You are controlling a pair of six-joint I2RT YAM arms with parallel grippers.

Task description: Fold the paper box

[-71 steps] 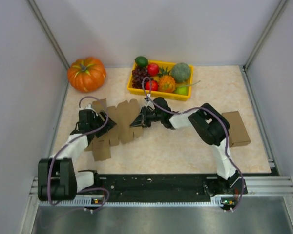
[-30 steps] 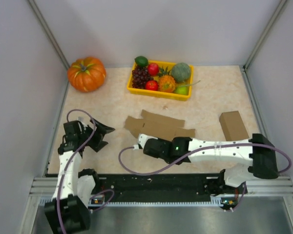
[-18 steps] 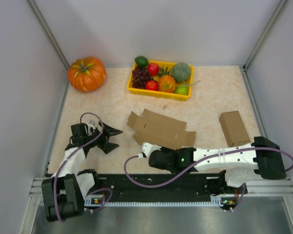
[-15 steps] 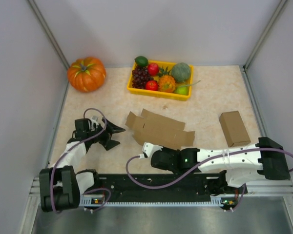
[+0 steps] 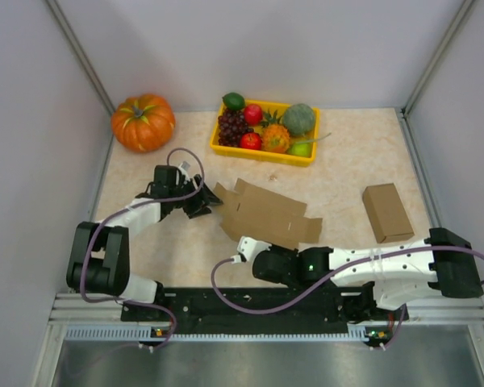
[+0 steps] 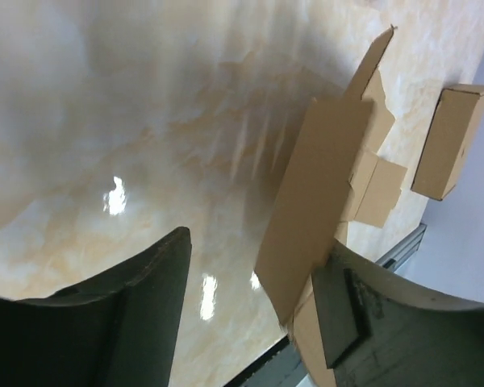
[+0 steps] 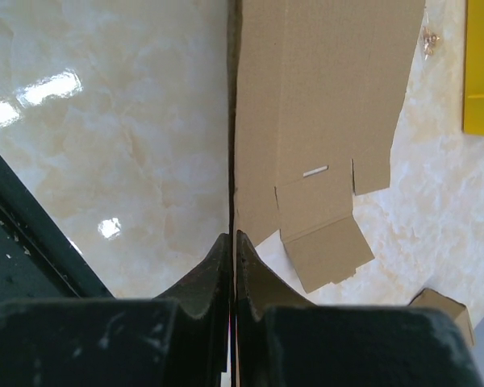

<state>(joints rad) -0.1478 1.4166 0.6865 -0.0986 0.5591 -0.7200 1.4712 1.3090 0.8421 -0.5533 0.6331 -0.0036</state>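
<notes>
The right gripper [image 7: 232, 242] is closed flat on the near edge of the paper box [image 5: 266, 214]. Its two dark fingers are pressed together with the thin board seen edge-on between them. From that pinch the sheet runs away towards 12 o'clock in the wrist view.

The left gripper [image 6: 256, 251] stands open at the sheet's other end, one jaw on either side of the board's corner. The board sits much closer to the jaw on the right of that view, and I cannot tell whether it touches.

In the overhead view the paper box is at the middle of the table [image 5: 347, 161], still a collapsed blank. Its long axis runs roughly from 10 o'clock to 4 o'clock. The left gripper is at the 10 o'clock end, with the board lying at about 3 o'clock from it. The right gripper holds the long side nearest the arms, so the board lies at about 12 o'clock from it.

The coming move likely turns on the left jaws closing on that end while the right lets go of the near edge.

The blank is plain brown card, matte and stiff, with a short tuck flap [image 7: 327, 242] and a thin slit [image 7: 315, 171] above it. The table is glossy, pale and marbled.

A second box [image 5: 387, 212], already closed, lies well apart at 3 o'clock.
</notes>
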